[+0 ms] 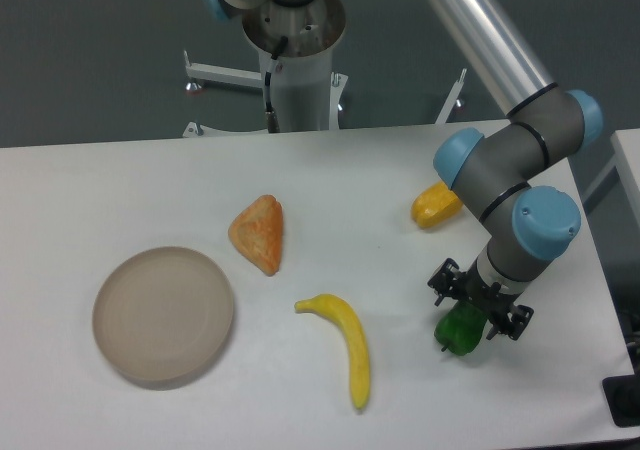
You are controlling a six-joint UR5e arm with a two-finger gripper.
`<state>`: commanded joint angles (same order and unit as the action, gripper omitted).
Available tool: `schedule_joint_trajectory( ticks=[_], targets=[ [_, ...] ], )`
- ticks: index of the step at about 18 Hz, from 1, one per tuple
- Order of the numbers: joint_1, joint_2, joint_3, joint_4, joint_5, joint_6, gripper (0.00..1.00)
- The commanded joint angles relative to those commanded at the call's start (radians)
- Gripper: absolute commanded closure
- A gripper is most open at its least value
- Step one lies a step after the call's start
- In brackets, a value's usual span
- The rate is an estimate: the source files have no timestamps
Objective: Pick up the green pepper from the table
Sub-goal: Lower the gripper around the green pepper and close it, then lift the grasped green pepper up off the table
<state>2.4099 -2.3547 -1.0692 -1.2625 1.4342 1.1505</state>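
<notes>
The green pepper (pixel 458 332) lies on the white table (pixel 330 180) at the right front, small, glossy and dark green. My gripper (pixel 478 310) hangs straight over it from above and hides its top. The black jaws are spread wide, one to the pepper's upper left and one to its right, so the gripper reads as open around it. The pepper still rests on the tabletop.
A yellow pepper (pixel 435 205) lies just behind the arm's wrist. A yellow banana (pixel 348 345) lies left of the green pepper, an orange wedge-shaped piece (pixel 260 232) further left, and a round beige plate (pixel 163 315) at the front left. The table's right edge is close by.
</notes>
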Motion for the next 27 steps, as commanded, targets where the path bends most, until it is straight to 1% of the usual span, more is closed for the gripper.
schedule_joint_trajectory(
  ticks=[1,2,4,7,9,12,14,19,23,25,27],
  targets=[
    [0.0,0.0,0.0,0.0,-0.001,-0.002,0.14],
    [0.0,0.0,0.0,0.0,-0.002,-0.002,0.29],
    [0.0,0.002,0.0,0.0,-0.002,0.0,0.5],
    [0.0,0.003,0.002,0.0,0.0,0.0,0.64],
    [0.0,0.003,0.003,0.0,0.0,0.0,0.68],
    [0.0,0.006,0.032,-0.001,0.0,0.008,0.68],
    [0.0,0.018,0.057,-0.009,-0.002,0.015,0.68],
    [0.008,0.067,0.075,-0.012,-0.005,0.067,0.68],
    [0.029,0.08,0.101,-0.069,0.002,0.17,0.67],
    [0.055,0.086,0.118,-0.107,0.002,0.227,0.67],
    [0.066,0.086,0.139,-0.147,0.005,0.311,0.67]
  ],
)
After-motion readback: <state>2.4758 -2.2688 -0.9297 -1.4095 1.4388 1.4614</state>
